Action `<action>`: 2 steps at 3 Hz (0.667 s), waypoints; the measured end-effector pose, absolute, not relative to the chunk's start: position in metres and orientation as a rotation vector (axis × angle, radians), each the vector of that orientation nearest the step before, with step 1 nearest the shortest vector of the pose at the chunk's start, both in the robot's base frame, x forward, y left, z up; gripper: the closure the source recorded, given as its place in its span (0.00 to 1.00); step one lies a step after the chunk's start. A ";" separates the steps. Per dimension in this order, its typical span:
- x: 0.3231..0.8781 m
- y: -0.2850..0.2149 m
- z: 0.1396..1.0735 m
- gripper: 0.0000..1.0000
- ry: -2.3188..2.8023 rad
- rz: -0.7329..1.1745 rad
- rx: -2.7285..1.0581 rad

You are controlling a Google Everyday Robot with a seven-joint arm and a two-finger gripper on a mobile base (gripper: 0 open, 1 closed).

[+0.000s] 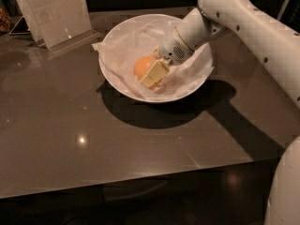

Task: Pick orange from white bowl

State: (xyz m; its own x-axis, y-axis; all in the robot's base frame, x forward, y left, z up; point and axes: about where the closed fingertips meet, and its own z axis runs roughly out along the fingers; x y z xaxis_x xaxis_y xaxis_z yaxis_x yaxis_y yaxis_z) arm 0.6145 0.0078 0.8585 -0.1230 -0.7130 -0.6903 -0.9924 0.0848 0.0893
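Camera view, sole entry. Item one: a large, wide, shallow, glossy white round bowl [140, 95], standing on a dark, polished, grey-brown tabletop [93, 139] towards its far side, where an arm coming from the right can reach it; it throws a broad shadow on the surface in front of and to the right of it. Contents of the bowl: a lining of crumpled white paper [126, 46], which spills over the rim at the left and right and cushions what lies on it; and a small, smooth, round orange-coloured fruit [143, 65], which sits on that paper a little left of the bowl's middle, low in the hollow. Item two: the robot's two-finger gripper [152, 74], cream-coloured at its end, reaches down into the bowl from the upper right and presses close against the orange's near right side. It is set there, I judge, to take the fruit. Whether the claw has closed on the orange or only rests beside it, I cannot tell from where I stand. Item three: the thick white jointed arm [243, 27], slanting in over the bowl's right rim and carrying the gripper. Item four: a clear acrylic sign holder [54, 13] with a pale sheet in it, upright at the table's far left corner, well apart from the bowl and no part of the job. The orange is not yet lifted out.
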 end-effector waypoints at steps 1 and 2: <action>0.612 -0.002 0.875 1.00 1.880 0.709 -1.672; 0.610 -0.010 0.886 1.00 1.878 0.664 -1.665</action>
